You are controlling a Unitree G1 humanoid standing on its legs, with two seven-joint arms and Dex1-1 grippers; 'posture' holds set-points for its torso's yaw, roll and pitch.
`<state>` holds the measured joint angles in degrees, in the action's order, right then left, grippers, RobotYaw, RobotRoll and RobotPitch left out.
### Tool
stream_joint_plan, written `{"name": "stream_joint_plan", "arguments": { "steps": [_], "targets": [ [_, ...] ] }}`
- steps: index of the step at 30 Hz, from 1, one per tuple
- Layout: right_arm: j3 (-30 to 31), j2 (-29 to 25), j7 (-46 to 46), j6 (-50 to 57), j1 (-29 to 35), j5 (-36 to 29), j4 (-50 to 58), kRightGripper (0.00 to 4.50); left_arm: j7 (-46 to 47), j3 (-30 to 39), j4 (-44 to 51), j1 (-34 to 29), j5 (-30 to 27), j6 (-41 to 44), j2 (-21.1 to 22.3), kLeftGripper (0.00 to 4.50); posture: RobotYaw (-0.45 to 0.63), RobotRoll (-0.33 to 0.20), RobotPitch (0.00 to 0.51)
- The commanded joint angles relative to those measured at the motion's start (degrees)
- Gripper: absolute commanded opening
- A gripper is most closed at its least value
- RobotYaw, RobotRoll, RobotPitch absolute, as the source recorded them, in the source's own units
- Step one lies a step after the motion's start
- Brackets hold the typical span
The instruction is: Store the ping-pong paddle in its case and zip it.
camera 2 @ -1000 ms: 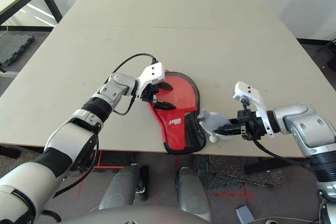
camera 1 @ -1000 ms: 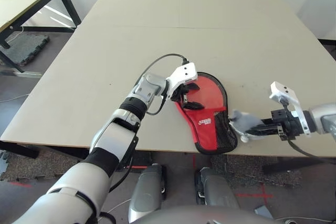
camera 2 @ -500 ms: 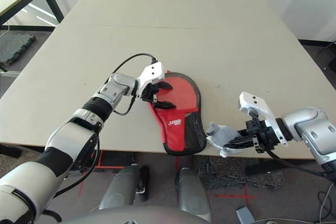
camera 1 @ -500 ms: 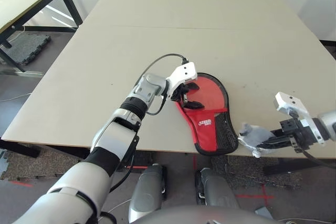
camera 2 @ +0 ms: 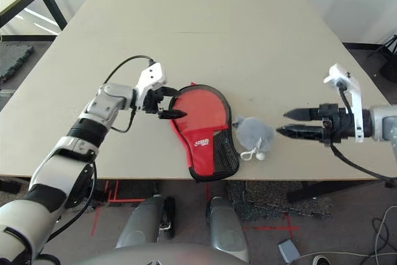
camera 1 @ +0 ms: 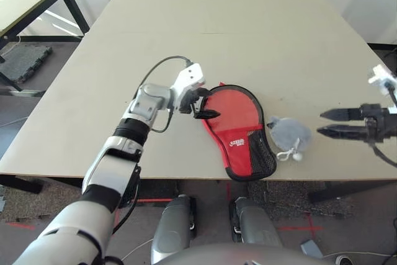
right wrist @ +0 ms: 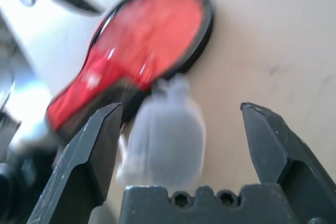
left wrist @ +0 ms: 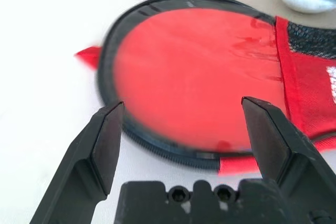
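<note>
1. The case [camera 1: 239,130] is laid flat near the front edge of the table [camera 1: 248,35], red side up, with its mesh pocket toward the edge.
2. The left gripper [camera 1: 203,102] is held just beside the round end of the case, its fingers spread and nothing between them.
3. A small grey pouch [camera 1: 286,133] with a white cord is seen on the table just right of the case.
4. The right gripper [camera 2: 291,123] is held apart from the pouch on its right, fingers spread wide and empty.
5. The ping-pong paddle cannot be made out.
</note>
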<state>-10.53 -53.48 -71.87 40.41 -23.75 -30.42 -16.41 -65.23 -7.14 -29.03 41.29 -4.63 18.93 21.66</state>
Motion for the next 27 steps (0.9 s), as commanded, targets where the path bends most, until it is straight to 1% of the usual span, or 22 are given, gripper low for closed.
{"name": "stream_joint_plan", "arguments": {
  "steps": [1,2,4,6,7,10,12,13,16,18,21,24,27],
  "targets": [
    [-3.73,4.77,11.56,-7.61,-3.94,3.49,-6.42,4.46,6.86,5.61,4.57,-3.75,-2.3,3.66,2.22,4.5,0.03,0.0,0.09],
    [-3.96,5.69,13.15,-8.84,-4.51,4.11,-7.51,4.46,8.9,6.6,5.13,-4.5,-2.38,3.64,2.28,4.5,0.03,0.0,0.09],
    [-5.18,9.14,20.07,-15.14,-5.5,6.55,-10.16,4.46,14.61,9.03,4.2,-6.02,-1.68,2.83,2.24,4.5,0.04,0.0,0.09],
    [-9.42,14.4,26.58,-20.83,-6.95,5.36,-12.96,4.46,19.48,11.27,3.06,-7.64,-1.44,1.13,2.02,4.5,0.05,0.0,0.089],
    [-10.46,15.78,28.31,-22.7,-7.31,5.36,-13.78,4.46,20.9,11.79,2.85,-8.12,-1.51,0.45,1.91,4.5,0.05,0.0,0.089],
    [-11.38,20.4,42.52,-35.67,-8.25,11.61,-20.06,4.46,32.38,15.76,-1.04,-8.85,-0.62,-5.51,0.59,4.5,0.06,0.0,0.089],
    [-11.5,22.08,49.13,-40.67,-8.69,14.31,-23.77,4.46,39.4,17.58,-4.15,-8.71,0.37,-10.17,0.11,4.5,0.06,0.0,0.089],
    [-11.41,22.53,51.64,-42.42,-8.93,15.31,-25.58,4.46,42.71,17.99,-5.74,-8.58,1.18,-12.07,0.11,4.5,0.06,0.0,0.089],
    [-11.12,23.16,59.5,-47.53,-9.95,18.24,-31.81,4.46,49.54,20.15,-9.99,-8.25,1.0,-17.23,-0.58,4.5,0.06,0.0,0.088],
    [-11.43,23.34,63.87,-49.69,-10.79,19.14,-34.95,4.46,55.17,20.35,-12.57,-8.11,2.66,-22.19,-0.78,4.5,0.06,0.0,0.086],
    [-11.71,23.42,68.35,-51.98,-12.04,19.61,-38.68,4.46,62.86,21.13,-15.24,-8.35,3.81,-26.48,-1.39,4.5,0.07,0.0,0.085],
    [-11.87,23.22,72.14,-53.47,-13.55,19.9,-41.7,4.46,67.69,22.61,-17.04,-9.38,2.82,-30.18,-2.2,4.5,0.07,0.0,0.082],
    [-11.99,23.16,73.2,-53.98,-14.8,19.56,-43.81,4.46,68.21,23.99,-17.61,-10.21,0.7,-31.95,-3.04,4.5,0.07,0.0,0.08]
  ]
}}
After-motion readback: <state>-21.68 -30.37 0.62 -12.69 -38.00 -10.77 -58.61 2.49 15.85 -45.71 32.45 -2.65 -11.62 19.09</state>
